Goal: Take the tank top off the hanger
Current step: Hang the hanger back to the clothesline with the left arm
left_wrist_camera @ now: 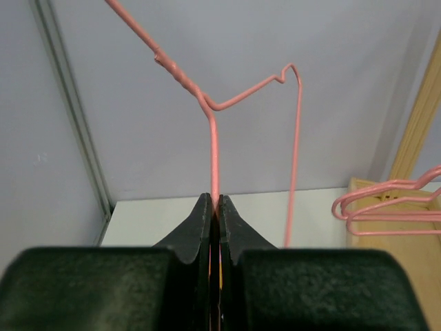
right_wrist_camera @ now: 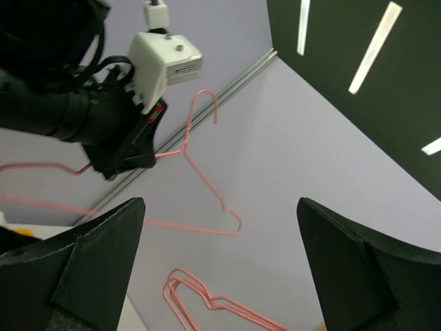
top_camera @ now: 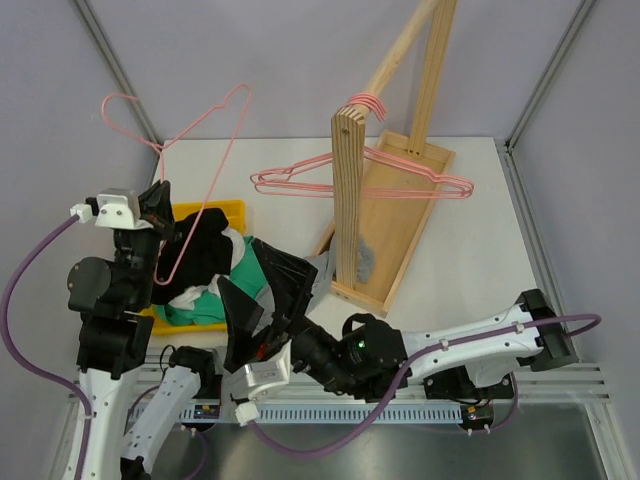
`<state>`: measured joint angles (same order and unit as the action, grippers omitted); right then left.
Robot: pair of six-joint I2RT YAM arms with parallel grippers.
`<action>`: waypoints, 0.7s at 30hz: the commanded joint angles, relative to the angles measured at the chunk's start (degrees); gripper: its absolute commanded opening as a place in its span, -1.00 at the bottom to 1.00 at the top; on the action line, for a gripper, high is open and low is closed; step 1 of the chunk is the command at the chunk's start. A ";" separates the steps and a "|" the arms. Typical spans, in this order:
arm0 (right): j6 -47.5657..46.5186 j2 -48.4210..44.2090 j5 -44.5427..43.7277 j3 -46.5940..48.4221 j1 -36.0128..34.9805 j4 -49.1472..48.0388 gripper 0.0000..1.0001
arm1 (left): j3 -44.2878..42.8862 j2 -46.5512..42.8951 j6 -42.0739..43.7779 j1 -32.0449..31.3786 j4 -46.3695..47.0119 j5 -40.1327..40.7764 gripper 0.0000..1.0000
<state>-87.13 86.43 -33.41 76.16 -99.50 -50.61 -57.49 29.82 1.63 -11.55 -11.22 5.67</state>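
Observation:
My left gripper is shut on the wire of a pink hanger and holds it up in the air at the left. The hanger is bare, with no cloth on it. Below it a black garment, apparently the tank top, lies crumpled on a pile of clothes. The hanger's lowest corner overlaps that cloth in the top view; I cannot tell whether they touch. My right gripper stands wide open just right of the pile, pointing upward, with nothing between its fingers.
The clothes pile, with green and white pieces, fills a yellow bin at the left. A wooden rack stands in the middle, with several pink hangers on its sloping rod. Grey walls enclose the table.

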 commanded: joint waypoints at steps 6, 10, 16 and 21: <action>8.37 -16.64 -16.74 4.60 -8.69 15.87 0.99 | -9.38 13.84 10.93 0.04 10.61 -13.82 -1.00; 20.38 -20.42 -24.24 10.66 -10.10 34.66 0.99 | -18.41 21.14 15.67 0.04 8.85 -22.44 -1.00; 25.25 -26.82 -27.67 6.99 -11.06 42.79 0.99 | -30.82 32.83 19.29 1.00 5.16 -30.71 -1.00; 29.99 -32.72 -27.32 6.19 -11.06 48.05 0.99 | -38.30 39.86 21.21 0.74 6.39 -38.45 -1.00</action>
<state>-62.35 55.81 -58.74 82.43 -109.95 -8.82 -90.37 67.13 19.55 -10.79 -7.84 -24.97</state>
